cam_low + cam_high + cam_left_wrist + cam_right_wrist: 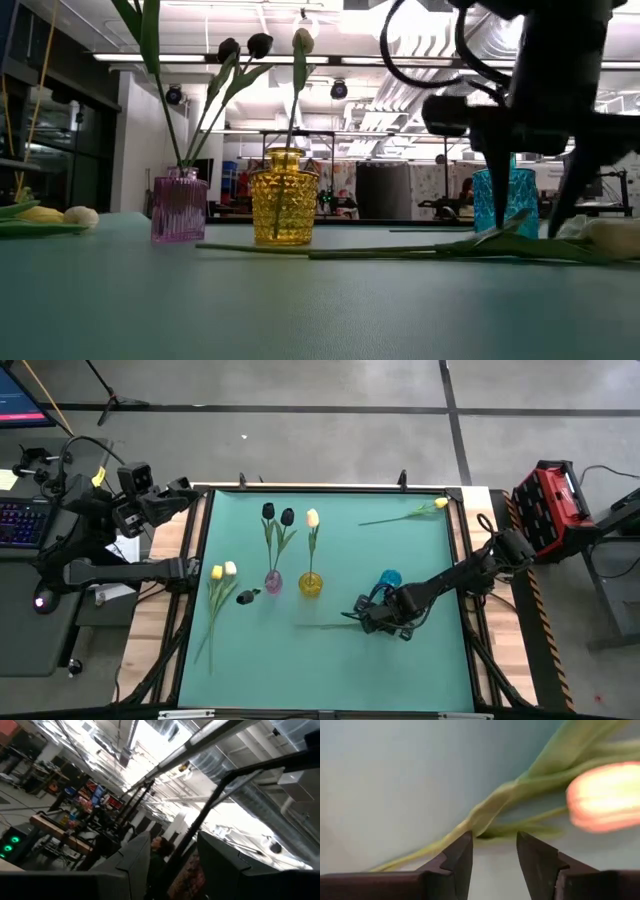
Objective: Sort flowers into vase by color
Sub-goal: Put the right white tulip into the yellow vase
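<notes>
My right pincer (372, 615) hangs low over the green mat (330, 660), just beside the blue vase (389, 579), on the side away from the table's far edge. Its fingers (457, 857) stand narrowly apart, holding nothing, poised over the stem of a cream tulip (605, 795) that lies flat on the mat. The leaf and stem pass just ahead of the fingertips; whether they touch the stem I cannot tell. From table height, that stem (330, 250) runs along the mat from near the yellow vase (284, 196) toward the blue vase (505, 205), with its pale head beside my pincer (535, 225).

Left of the blue vase stands the yellow vase (311, 583), holding one upright cream-yellow tulip (312, 518). Farther left, the pink vase (273, 580) holds two black tulips (277, 513). Beyond the pink vase, two more tulips (222, 571), one yellow and one cream, lie on the mat with stems trailing toward the near edge. A small black bud (245, 597) lies on the mat between that pair and the pink vase. Another yellow tulip (438, 505) lies well behind the blue vase, near the mat's far right corner.

My left pincer (150, 500) waits off the mat's far left corner, raised and pointing into the room, its fingers (135, 865) set apart and empty.
</notes>
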Controlling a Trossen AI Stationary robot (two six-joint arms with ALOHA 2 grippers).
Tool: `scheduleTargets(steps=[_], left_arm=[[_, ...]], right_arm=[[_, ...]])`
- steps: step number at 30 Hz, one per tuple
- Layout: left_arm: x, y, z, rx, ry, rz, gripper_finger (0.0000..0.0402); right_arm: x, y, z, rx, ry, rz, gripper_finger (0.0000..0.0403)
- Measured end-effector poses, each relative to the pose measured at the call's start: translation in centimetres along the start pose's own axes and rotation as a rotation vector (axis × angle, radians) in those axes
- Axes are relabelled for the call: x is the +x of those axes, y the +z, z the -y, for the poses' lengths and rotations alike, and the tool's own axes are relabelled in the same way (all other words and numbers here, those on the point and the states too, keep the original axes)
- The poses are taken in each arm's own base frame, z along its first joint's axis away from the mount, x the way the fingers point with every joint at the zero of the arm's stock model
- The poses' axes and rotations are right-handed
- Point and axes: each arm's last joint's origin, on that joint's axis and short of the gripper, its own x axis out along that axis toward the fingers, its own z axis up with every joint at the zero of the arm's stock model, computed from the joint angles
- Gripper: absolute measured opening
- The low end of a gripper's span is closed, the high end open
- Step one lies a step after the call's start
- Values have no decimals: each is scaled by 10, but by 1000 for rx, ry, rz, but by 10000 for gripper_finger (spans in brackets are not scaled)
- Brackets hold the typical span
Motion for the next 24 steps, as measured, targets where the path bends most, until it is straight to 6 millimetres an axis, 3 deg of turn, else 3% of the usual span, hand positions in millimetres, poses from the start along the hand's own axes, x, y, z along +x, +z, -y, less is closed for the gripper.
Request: scheduleTargets(steps=[8,13,24], left_arm=[[0,-1,1,-33,-42,-43,151],[0,-2,1,-34,-56,-62,151],[-1,-9,-5,-59,12,-129,151]], right_arm=[[-13,-4,-19,37,57,-8,140],[-7,2,-25,60,38,10,140],[10,-5,-26,59,-4,-55,140]])
